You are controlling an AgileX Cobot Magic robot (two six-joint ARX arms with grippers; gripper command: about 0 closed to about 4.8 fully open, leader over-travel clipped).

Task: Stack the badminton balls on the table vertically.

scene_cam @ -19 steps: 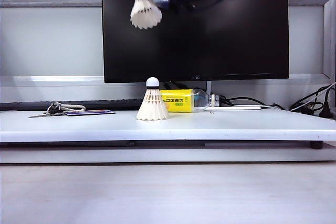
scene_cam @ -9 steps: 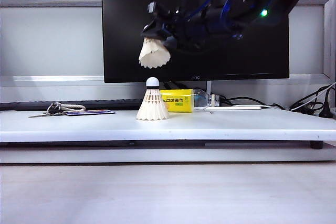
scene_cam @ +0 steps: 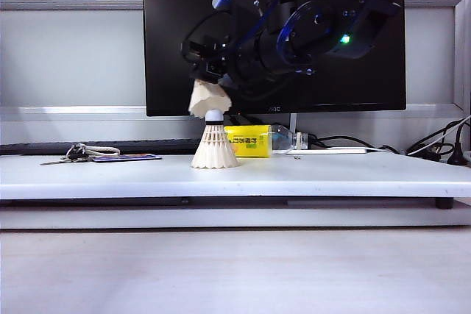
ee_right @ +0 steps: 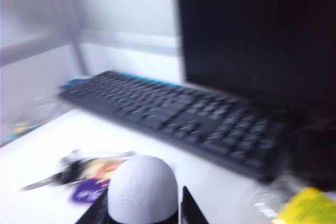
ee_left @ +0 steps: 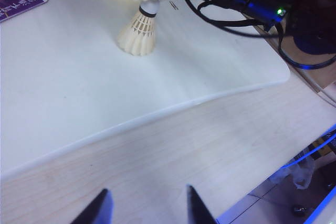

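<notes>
One badminton ball (scene_cam: 214, 148) stands on its skirt on the white table (scene_cam: 331, 174), cork tip up; the left wrist view shows it as well (ee_left: 137, 32). My right gripper (scene_cam: 208, 73) hangs right above it, shut on the cork (ee_right: 143, 187) of the other badminton ball (scene_cam: 207, 99). That one's skirt points down, slightly tilted, and its rim reaches the standing one's tip; I cannot tell whether they touch. My left gripper (ee_left: 147, 203) is open and empty over the wooden surface in front of the table, out of the exterior view.
A yellow-labelled bottle (scene_cam: 254, 141) lies just behind the standing shuttlecock. Keys and a purple card (scene_cam: 99, 156) lie to the left. A black monitor (scene_cam: 294, 34) and keyboard (ee_right: 173, 119) stand at the back, with cables (scene_cam: 434, 145) at the right.
The right arm has come down from the top of the view with its shuttlecock, ending just over the standing one's tip. The left gripper has not moved.
</notes>
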